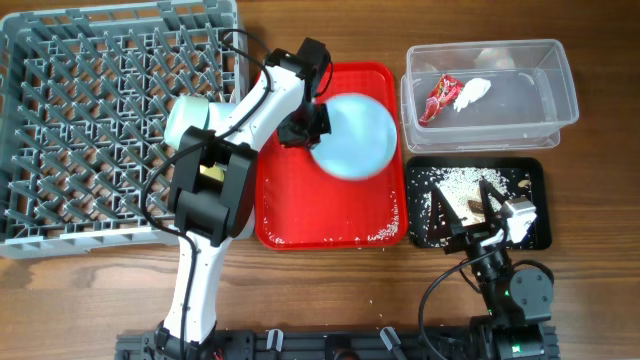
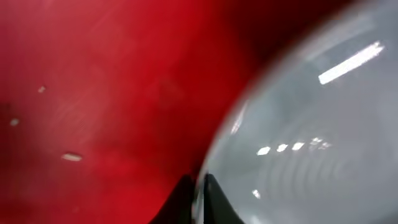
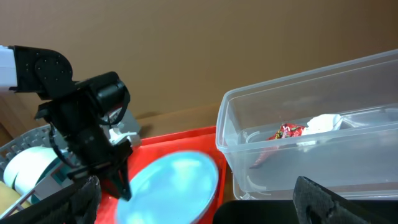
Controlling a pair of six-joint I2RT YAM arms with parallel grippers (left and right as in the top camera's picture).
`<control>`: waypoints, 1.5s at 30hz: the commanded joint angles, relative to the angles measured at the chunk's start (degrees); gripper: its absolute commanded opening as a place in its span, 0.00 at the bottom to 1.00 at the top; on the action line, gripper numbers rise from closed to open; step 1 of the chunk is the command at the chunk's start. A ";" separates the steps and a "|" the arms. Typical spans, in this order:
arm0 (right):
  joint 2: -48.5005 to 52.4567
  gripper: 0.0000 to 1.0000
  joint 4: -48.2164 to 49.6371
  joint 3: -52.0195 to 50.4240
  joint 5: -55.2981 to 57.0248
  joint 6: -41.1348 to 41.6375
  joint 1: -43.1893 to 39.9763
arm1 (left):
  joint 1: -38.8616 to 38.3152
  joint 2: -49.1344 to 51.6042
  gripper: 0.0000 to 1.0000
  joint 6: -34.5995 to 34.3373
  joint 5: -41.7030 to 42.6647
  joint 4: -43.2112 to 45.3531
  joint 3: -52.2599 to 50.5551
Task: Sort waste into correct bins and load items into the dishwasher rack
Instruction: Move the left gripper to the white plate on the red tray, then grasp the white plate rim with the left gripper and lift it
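The light blue round plate is over the red serving tray, tilted in the right wrist view. My left gripper is shut on its left rim; the left wrist view shows both fingers pinching the plate's edge. My right gripper hangs open and empty over the black tray, which holds white rice and dark bits. The clear tub holds the red wrapper and white napkin, also seen in the right wrist view.
The grey dishwasher rack fills the left side. A pale bowl and something yellow sit at its right edge, partly hidden by my left arm. Loose rice grains lie in the red tray's near right corner.
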 commanded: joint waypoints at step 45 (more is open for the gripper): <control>-0.61 1.00 0.28 -0.15 0.13 0.37 -0.28 | -24.11 -11.04 0.54 9.01 -3.96 6.34 -8.83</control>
